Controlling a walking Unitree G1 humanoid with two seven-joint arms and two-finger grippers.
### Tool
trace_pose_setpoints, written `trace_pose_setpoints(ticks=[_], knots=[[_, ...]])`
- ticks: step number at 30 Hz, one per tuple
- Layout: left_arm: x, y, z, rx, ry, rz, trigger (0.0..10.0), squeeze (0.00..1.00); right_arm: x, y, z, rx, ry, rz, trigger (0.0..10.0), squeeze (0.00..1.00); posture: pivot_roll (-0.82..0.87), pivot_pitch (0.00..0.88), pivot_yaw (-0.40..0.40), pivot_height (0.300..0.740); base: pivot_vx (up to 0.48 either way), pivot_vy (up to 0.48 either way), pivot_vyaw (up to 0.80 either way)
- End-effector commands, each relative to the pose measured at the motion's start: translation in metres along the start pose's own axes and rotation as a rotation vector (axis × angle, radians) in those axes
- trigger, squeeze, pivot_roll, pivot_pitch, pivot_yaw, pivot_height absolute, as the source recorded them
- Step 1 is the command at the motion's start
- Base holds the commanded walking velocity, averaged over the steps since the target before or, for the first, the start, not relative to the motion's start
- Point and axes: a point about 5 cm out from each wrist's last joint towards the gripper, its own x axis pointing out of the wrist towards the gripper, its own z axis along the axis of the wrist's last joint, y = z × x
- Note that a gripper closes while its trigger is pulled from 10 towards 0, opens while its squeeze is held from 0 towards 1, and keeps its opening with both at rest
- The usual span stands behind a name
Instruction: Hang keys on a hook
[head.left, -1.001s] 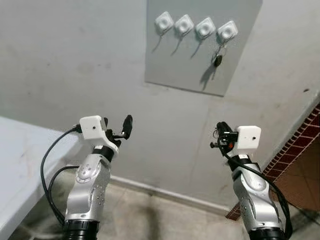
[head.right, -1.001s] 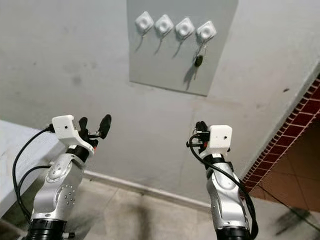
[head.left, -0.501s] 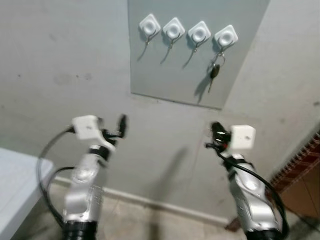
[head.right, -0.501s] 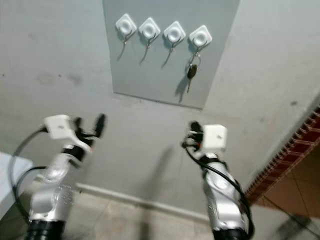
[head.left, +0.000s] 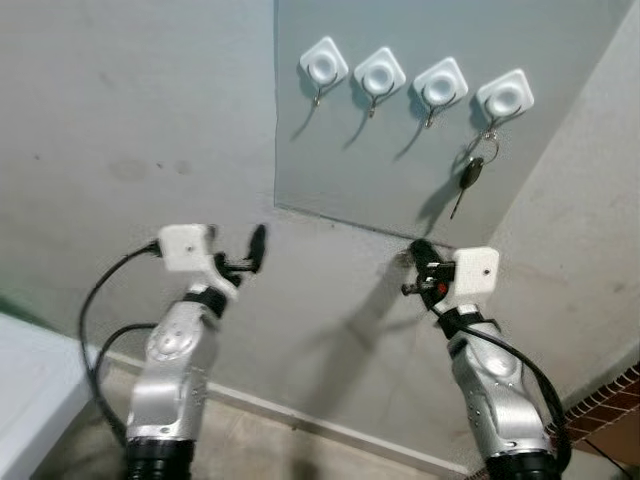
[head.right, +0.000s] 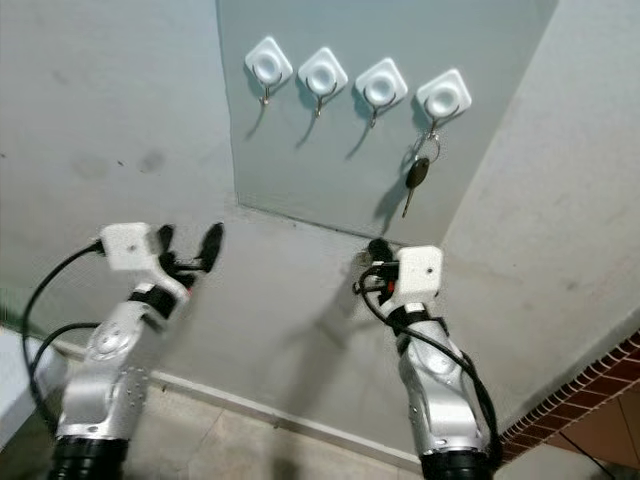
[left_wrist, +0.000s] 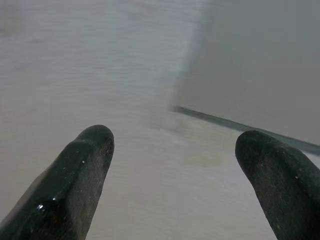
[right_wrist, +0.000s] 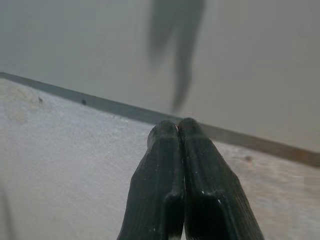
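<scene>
A grey panel (head.left: 400, 190) on the wall carries a row of white square hooks (head.left: 440, 82). A key with a black head (head.left: 470, 176) hangs by its ring from the rightmost hook (head.left: 505, 96). My right gripper (head.left: 417, 262) is raised just below the panel's lower edge, under and left of the key, shut with nothing between its fingers (right_wrist: 175, 175). My left gripper (head.left: 245, 252) is raised at the panel's lower left corner, open and empty, its fingertips (left_wrist: 85, 160) wide apart facing the wall.
A bare grey wall (head.left: 120, 130) fills the space ahead, meeting a tiled floor (head.left: 260, 450) below. A pale table edge (head.left: 25, 370) lies at the far left. Red brickwork (head.left: 610, 410) shows at the lower right.
The camera has moved closer and shifted, so the panel and hooks look larger and further right. Both arms stay raised; the key still hangs on the rightmost hook.
</scene>
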Motion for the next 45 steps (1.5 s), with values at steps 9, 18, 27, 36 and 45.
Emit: trace_pose_setpoints(ticks=[9,18,27,36,45], knots=[[0.007,-0.031,0.026,0.044,-0.059,-0.199,10.0,0.0,0.01,0.011,0.025,0.033,-0.111,0.147,10.0,0.0,0.02,0.0,-0.068,0.715,0.0,0.0,0.0],[0.009,-0.031,0.035,0.06,-0.08,-0.217,10.0,0.0,0.025,0.013,0.052,0.038,-0.213,0.175,10.0,0.0,0.02,0.0,-0.065,0.715,0.0,0.0,0.0],[0.01,-0.024,0.047,0.066,-0.109,-0.199,10.0,0.0,0.039,0.01,0.087,0.047,-0.333,0.171,10.0,0.0,0.03,0.0,-0.067,0.715,0.0,0.0,0.0],[0.011,-0.023,0.051,0.069,-0.124,-0.203,10.0,0.0,0.041,0.01,0.095,0.049,-0.362,0.171,10.0,0.0,0.03,0.0,-0.065,0.715,0.0,0.0,0.0],[0.011,-0.036,0.06,0.06,-0.162,-0.281,10.0,0.0,0.04,0.008,0.106,0.058,-0.424,0.171,10.0,0.0,0.03,0.0,-0.062,0.715,0.0,0.0,0.0]])
